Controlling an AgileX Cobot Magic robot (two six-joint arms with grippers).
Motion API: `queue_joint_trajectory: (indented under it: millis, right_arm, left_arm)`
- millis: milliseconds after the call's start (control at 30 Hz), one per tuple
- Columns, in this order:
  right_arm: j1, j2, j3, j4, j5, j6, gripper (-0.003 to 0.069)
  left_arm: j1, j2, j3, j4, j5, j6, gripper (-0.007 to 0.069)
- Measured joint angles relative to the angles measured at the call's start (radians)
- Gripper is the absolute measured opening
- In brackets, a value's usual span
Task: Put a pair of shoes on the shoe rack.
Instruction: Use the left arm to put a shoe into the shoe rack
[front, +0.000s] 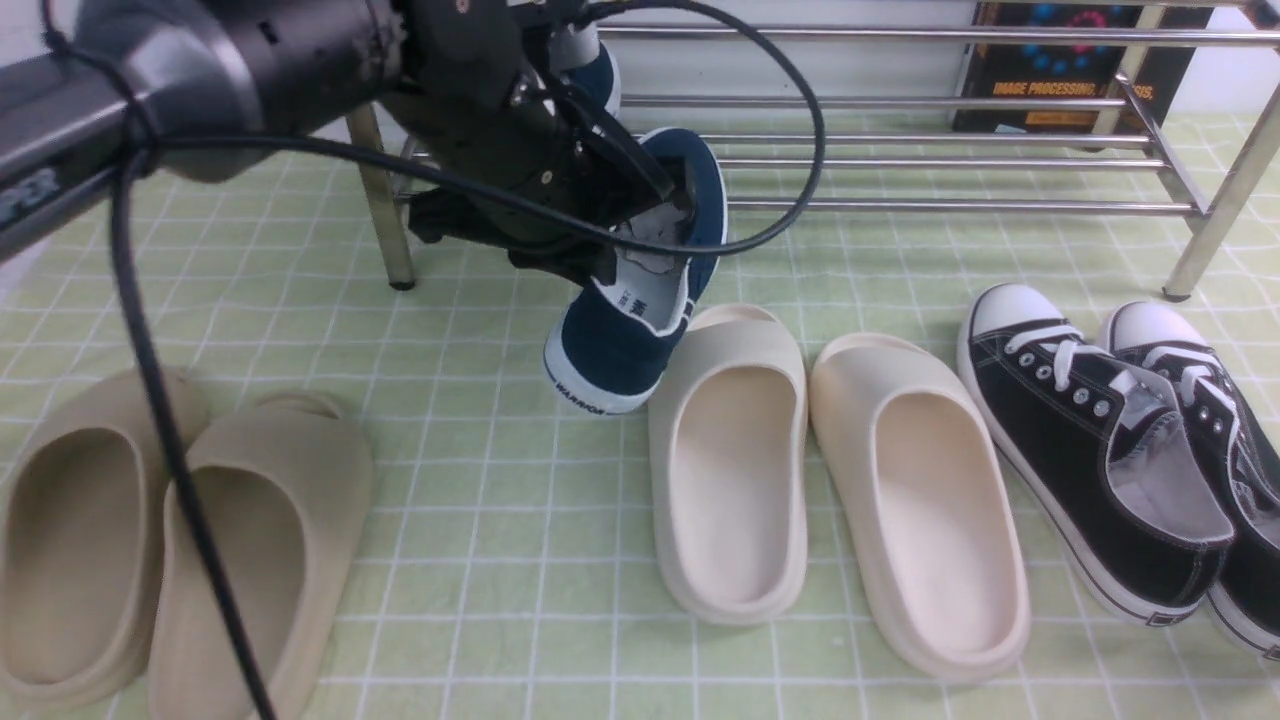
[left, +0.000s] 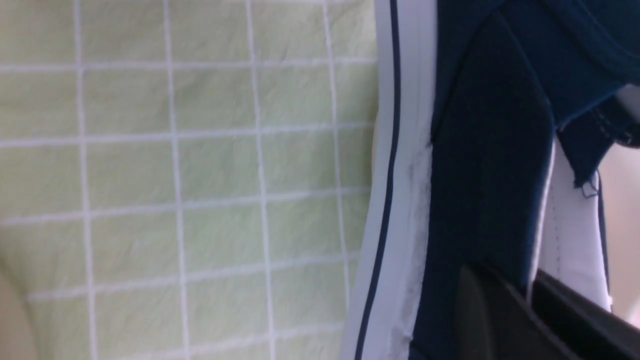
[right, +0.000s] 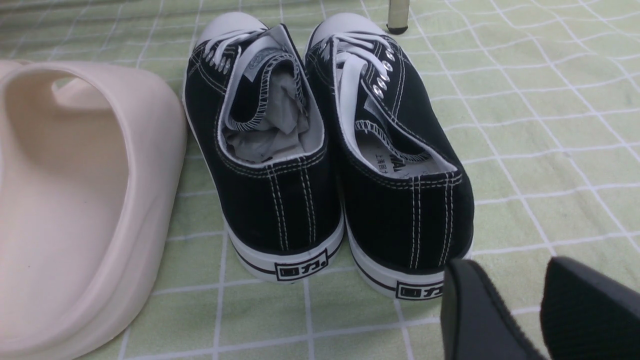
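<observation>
In front of the chrome rack, here's a navy slip-on, tilted, its side pinched in the left gripper! The other navy shoe shows behind that arm, partly hidden. Cream slides sit just beside, then black lace-ups, near the right gripper, its fingers slightly parted, holding nothing!
</observation>
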Motion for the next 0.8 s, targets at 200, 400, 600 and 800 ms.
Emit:
queue_joint_trajectory:
  millis: [200,400,600,800]
  right_arm:
    - [0.0,0.0,0.0,0.0,0.0,0.0,0.0246]
    - [0.0,0.0,0.0,0.0,0.0,0.0,0.0246]
    - [0.0,0.0,0.0,0.0,0.0,0.0,0.0246]
    - [0.0,0.0,0.0,0.0,0.0,0.0,0.0246]
  left_arm:
    - [0.004,0.17,-0.207,-0.006,-0.05,0.003,0.0013]
    - [0.029,0.312,-0.402,-0.038,-0.066,-0.015,0.0013]
    - [0.091,0.465,-0.584,-0.105,-0.066,-0.018,0.0013]
    - [0.115,0.519,-0.645,-0.126,-0.084,-0.018,0.0013]
